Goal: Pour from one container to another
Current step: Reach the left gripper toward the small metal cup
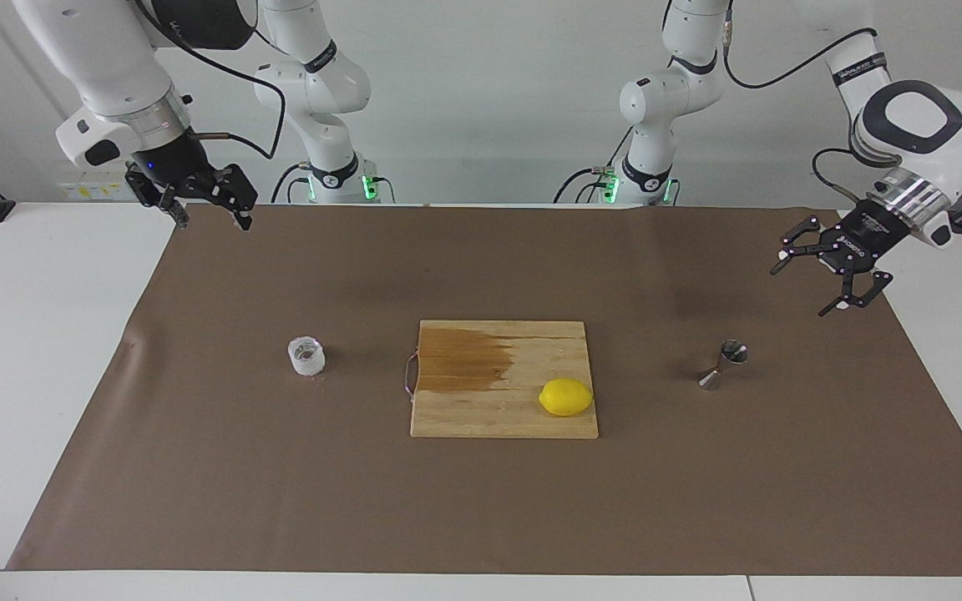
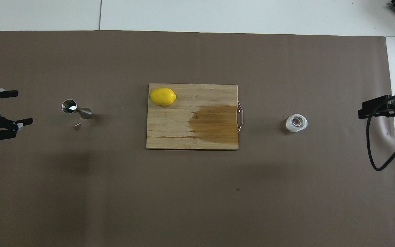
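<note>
The small frosty glass cup (image 1: pixel 306 356) stands on the brown paper toward the right arm's end of the table, also in the overhead view (image 2: pixel 296 123). The steel hourglass jigger (image 1: pixel 723 365) stands upright toward the left arm's end (image 2: pixel 75 109). My left gripper (image 1: pixel 808 286) (image 2: pixel 22 106) is open and empty, up in the air over the paper's edge beside the jigger. My right gripper (image 1: pixel 212 220) is open and empty, raised over the paper's edge at the right arm's end (image 2: pixel 363 111), well apart from the cup.
A wooden cutting board (image 1: pixel 489 417) (image 2: pixel 170 133) with a dark wet stain and a metal handle lies mid-table between cup and jigger. A yellow lemon (image 1: pixel 565 396) sits on its corner (image 2: pixel 163 96). Brown paper (image 1: pixel 481 509) covers the white table.
</note>
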`<action>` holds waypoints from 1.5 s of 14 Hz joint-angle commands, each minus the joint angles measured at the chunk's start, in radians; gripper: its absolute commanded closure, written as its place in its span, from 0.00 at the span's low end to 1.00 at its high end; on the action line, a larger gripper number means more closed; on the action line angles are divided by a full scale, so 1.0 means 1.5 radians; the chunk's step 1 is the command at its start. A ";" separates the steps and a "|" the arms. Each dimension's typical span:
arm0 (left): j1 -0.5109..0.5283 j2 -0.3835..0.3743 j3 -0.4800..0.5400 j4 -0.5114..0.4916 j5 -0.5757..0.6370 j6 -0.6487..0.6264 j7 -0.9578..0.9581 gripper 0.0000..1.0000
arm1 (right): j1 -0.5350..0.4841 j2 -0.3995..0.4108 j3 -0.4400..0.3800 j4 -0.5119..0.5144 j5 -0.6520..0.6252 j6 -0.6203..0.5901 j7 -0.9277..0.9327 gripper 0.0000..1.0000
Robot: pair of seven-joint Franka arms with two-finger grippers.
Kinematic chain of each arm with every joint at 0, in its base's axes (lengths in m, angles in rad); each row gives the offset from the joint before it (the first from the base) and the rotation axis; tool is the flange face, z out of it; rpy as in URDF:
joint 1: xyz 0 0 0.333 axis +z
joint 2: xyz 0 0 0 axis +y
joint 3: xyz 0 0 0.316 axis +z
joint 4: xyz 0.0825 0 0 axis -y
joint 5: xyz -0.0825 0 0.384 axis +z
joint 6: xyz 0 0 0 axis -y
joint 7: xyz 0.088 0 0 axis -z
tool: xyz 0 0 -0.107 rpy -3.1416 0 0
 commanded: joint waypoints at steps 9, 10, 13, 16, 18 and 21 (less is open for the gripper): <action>-0.099 -0.033 -0.008 -0.198 -0.313 0.301 -0.051 0.00 | -0.004 -0.001 0.004 0.004 -0.006 -0.007 0.005 0.00; -0.099 -0.013 -0.008 -0.194 -0.342 0.302 -0.016 0.00 | -0.004 -0.001 0.004 0.004 -0.006 -0.007 0.005 0.00; -0.095 -0.001 -0.008 -0.196 -0.412 0.300 0.067 0.00 | -0.005 -0.001 0.004 0.004 -0.006 -0.007 0.005 0.00; -0.114 0.010 -0.008 -0.196 -0.451 0.324 0.098 0.00 | -0.005 -0.001 0.004 0.004 -0.006 -0.007 0.005 0.00; -0.120 0.010 -0.008 -0.197 -0.480 0.326 0.150 0.00 | -0.005 -0.001 0.004 0.004 -0.006 -0.007 0.005 0.00; -0.123 0.016 -0.008 -0.194 -0.498 0.327 0.166 0.00 | -0.005 -0.001 0.004 0.005 -0.006 -0.007 0.005 0.00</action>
